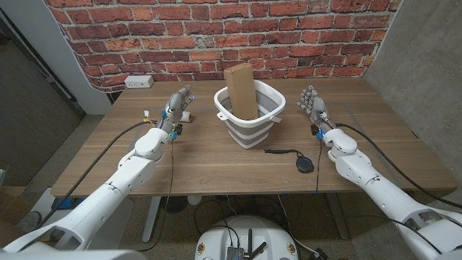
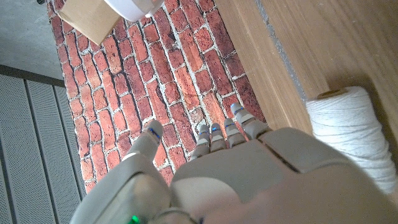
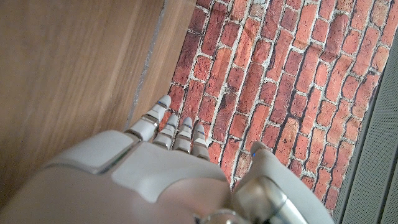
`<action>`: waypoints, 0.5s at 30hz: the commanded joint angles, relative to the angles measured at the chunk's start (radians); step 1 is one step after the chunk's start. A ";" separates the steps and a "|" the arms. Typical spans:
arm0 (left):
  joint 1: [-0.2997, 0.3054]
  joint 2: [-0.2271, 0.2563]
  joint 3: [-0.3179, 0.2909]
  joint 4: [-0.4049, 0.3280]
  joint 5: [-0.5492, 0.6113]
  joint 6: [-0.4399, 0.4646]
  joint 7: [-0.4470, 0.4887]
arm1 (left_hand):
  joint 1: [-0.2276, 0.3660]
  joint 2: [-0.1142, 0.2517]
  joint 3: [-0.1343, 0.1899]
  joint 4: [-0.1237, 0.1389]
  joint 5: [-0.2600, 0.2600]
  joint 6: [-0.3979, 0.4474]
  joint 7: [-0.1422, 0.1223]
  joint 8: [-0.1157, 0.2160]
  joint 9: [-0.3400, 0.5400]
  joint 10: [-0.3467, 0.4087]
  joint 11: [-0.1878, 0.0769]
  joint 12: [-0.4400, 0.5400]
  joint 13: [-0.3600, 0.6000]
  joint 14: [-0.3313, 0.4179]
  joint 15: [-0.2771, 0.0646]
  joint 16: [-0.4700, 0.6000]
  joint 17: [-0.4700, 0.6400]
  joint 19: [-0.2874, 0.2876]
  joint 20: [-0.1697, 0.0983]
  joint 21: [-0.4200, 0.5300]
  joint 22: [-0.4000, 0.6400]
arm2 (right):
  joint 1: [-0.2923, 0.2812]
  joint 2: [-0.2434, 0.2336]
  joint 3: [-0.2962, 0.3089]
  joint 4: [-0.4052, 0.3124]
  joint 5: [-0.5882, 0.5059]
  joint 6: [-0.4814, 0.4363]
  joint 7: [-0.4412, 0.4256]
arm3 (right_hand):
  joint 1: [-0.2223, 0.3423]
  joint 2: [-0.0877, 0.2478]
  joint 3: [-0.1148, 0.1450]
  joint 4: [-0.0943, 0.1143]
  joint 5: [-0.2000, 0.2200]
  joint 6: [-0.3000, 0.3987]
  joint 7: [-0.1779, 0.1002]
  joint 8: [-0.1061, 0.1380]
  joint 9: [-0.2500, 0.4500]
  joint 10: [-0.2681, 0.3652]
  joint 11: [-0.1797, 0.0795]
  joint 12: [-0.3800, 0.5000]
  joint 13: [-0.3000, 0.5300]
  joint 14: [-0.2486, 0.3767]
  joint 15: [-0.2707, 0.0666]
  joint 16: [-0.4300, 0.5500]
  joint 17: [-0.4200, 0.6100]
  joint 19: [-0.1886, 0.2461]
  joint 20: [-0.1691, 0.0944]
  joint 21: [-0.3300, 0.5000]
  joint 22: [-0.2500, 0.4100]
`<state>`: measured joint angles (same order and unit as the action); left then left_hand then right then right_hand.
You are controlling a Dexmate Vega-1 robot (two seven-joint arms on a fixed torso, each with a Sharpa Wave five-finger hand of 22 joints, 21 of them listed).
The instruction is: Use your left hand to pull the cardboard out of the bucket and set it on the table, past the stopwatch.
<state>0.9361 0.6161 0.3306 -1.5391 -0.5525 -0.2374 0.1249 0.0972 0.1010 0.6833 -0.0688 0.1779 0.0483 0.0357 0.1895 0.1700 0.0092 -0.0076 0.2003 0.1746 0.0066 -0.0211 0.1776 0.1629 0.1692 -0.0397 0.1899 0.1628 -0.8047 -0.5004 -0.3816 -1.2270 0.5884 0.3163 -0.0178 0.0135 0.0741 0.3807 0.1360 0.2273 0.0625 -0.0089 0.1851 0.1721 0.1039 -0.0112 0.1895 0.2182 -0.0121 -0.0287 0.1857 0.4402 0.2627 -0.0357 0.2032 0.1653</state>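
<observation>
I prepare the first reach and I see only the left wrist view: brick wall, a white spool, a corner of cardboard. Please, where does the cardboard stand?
Observer: The tall brown cardboard piece stands upright in the white and grey collapsible bucket, at the table's middle.
Operator: Where is the stopwatch?
Observer: The black round stopwatch lies nearer the robot than the bucket, towards its right.
Operator: Is the right hand busy?
Observer: No, the right hand holds nothing, fingers apart, right of the bucket.

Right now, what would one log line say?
cardboard: upright in bucket | left hand: open, apart | right hand: open | stopwatch: on table
</observation>
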 commanded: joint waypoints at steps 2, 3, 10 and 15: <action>0.036 0.080 -0.042 -0.099 0.007 0.029 -0.008 | 0.025 -0.003 0.005 -0.030 0.000 0.021 -0.004 0.005 0.003 0.016 -0.002 0.008 0.004 0.015 -0.003 0.007 0.003 0.023 -0.054 0.006 0.003 | -0.012 0.006 -0.009 -0.028 -0.022 -0.026 -0.053 | -0.004 0.011 0.002 0.005 0.006 0.015 0.001 0.005 0.003 0.013 -0.005 0.006 0.000 0.000 -0.016 0.005 0.000 0.003 -0.015 -0.003 0.002; 0.036 0.080 -0.042 -0.099 0.007 0.031 -0.007 | 0.027 -0.004 0.006 -0.034 0.000 0.022 -0.005 0.005 0.003 0.018 -0.003 0.008 0.004 0.018 -0.004 0.007 0.003 0.023 -0.053 0.006 0.003 | -0.012 0.006 -0.009 -0.028 -0.022 -0.026 -0.053 | -0.004 0.011 0.001 0.006 0.006 0.016 -0.001 0.005 0.003 0.014 -0.005 0.006 0.000 0.000 -0.015 0.006 -0.001 0.003 -0.015 -0.003 0.002; 0.076 0.120 -0.082 -0.164 -0.013 0.043 -0.008 | 0.089 -0.009 0.025 -0.105 0.014 0.037 -0.004 0.007 0.003 0.043 0.002 0.009 0.005 0.045 0.004 0.007 0.004 0.050 -0.039 0.006 0.003 | -0.013 0.011 -0.012 -0.033 -0.025 -0.038 -0.067 | -0.004 0.013 0.001 0.006 0.008 0.016 -0.006 0.004 0.003 0.015 -0.006 0.006 -0.003 0.002 -0.014 0.007 -0.005 0.003 -0.014 -0.005 0.002; 0.105 0.163 -0.106 -0.229 -0.020 0.084 -0.007 | 0.113 -0.023 0.027 -0.121 0.016 0.045 -0.007 0.009 0.004 0.056 0.003 0.010 0.006 0.064 0.002 0.010 0.005 0.067 -0.034 0.007 0.003 | -0.014 0.012 -0.014 -0.034 -0.021 -0.051 -0.070 | -0.003 0.014 0.001 0.007 0.008 0.016 -0.007 0.004 0.003 0.013 -0.008 0.005 -0.005 0.002 -0.014 0.007 -0.007 0.002 -0.012 -0.006 0.002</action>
<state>0.9855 0.6992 0.2752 -1.6504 -0.5597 -0.2098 0.1112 0.1905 0.0819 0.7086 -0.1800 0.1887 0.0783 0.0307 0.1895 0.1700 0.0511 -0.0055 0.2003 0.1745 0.0538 -0.0187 0.1813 0.1656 0.2207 -0.0413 0.1898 0.1629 -0.8154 -0.4928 -0.3909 -1.2528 0.5691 0.2887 -0.0685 0.0135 0.0740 0.3807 0.1359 0.2273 0.0747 -0.0138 0.1851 0.1722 0.1088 -0.0161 0.1895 0.2137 -0.0121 -0.0286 0.1857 0.4310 0.2626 -0.0358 0.1994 0.1653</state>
